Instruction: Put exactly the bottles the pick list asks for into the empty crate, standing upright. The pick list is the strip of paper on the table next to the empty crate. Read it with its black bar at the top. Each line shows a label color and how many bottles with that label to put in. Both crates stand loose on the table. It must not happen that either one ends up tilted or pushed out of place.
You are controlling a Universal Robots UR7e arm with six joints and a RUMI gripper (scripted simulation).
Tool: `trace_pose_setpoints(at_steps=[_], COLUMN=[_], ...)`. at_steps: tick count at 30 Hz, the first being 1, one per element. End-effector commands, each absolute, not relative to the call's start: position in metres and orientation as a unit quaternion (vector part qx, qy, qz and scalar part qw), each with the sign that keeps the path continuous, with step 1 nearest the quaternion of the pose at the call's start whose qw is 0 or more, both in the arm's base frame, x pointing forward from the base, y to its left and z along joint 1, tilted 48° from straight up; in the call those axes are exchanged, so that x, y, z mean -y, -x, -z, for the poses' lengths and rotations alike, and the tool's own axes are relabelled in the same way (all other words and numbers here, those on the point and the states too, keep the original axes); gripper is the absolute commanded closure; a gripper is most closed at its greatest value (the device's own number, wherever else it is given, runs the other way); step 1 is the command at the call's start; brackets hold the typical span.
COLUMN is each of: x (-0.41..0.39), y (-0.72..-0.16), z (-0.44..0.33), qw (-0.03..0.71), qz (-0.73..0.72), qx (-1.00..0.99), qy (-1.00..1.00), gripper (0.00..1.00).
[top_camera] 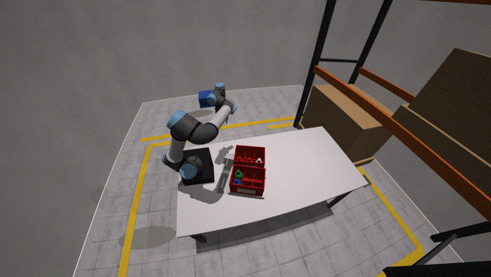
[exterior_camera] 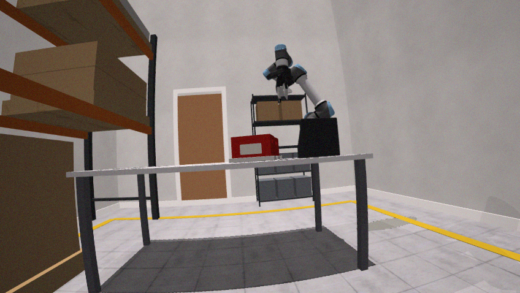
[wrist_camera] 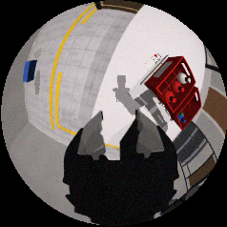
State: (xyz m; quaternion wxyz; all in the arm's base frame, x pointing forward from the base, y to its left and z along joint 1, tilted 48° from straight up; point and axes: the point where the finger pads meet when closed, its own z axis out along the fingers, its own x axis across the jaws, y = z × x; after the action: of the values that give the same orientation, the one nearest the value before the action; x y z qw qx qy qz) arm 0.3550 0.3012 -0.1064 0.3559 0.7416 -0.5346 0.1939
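Bottles: 5 made out, split between 2 red divided crates on the white table [top_camera: 292, 161] [exterior_camera: 181, 168] [wrist_camera: 143, 29]. In the rear crate [top_camera: 249, 148] [wrist_camera: 183, 58], 2 red bottles, an outer red bottle [top_camera: 239, 159] [wrist_camera: 171, 98] and a middle red bottle [top_camera: 249, 159] [wrist_camera: 178, 87], plus 1 white bottle [top_camera: 259, 160] [wrist_camera: 184, 78] at the far end of the row. Upright, by the look of the tops, and in separate compartments along the side facing the front crate [top_camera: 246, 183] [exterior_camera: 235, 147] [wrist_camera: 196, 112]. In that front crate, 1 green bottle [top_camera: 238, 174] and 1 blue bottle [top_camera: 237, 181], in neighbouring compartments at the end nearer the black pedestal [top_camera: 209, 175] [exterior_camera: 320, 145].

Crates side by side, seemingly flat on the table, with no tilt to be seen. Pale label plate on the outer wall of the front crate. Beside the rear crate, pick list [wrist_camera: 154, 60] lying on the table; red marks discernible, counts too small to read.

Gripper [top_camera: 226, 120] [exterior_camera: 282, 98] [wrist_camera: 118, 111] up in the air, well above table height and apart from the crates. Jaws partly open, with a gap between the fingers and nothing gripped. Arm shadow across the table, between pedestal and crates. Farther off, blue bin [top_camera: 205, 98] [wrist_camera: 30, 71] beyond the yellow floor lines.
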Motion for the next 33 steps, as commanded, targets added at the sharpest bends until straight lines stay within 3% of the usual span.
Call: trace_pose_setpoints(at_steps=[1, 33], x=[-0.314, -0.340], y=[-0.348, -0.333], z=[0.112, 0.124], qw=[0.356, 0.356], qz=[-0.194, -0.194], qx=[0.535, 0.535], qy=[-0.741, -0.741], gripper=[0.62, 0.62])
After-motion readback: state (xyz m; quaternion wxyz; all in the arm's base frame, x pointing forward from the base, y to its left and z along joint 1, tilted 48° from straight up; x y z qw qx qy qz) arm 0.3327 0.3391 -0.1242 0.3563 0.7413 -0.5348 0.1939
